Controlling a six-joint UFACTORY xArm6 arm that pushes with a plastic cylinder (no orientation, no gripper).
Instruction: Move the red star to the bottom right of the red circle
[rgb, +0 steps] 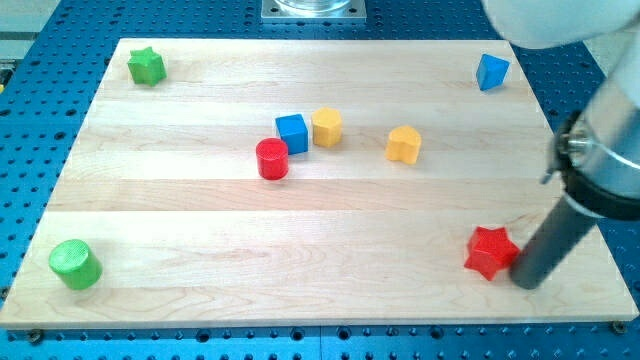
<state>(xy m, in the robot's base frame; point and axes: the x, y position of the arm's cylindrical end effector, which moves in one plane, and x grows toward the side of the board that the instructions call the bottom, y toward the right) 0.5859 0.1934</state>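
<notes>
Nearest the view's bottom sit the green cylinder (75, 264) at the left and the red star (491, 252) at the right of the wooden worktop (200, 220). Touching the star's right side is my tip (527, 281); the arm carries no pincer, so nothing is held. Well apart, toward the middle, the red circle (271, 159) stands just beside a blue cube (292, 133) and a yellow block (327, 127). Another yellow block (404, 144) lies further right. Far corners hold a green star (146, 66) and a blue block (491, 72).
</notes>
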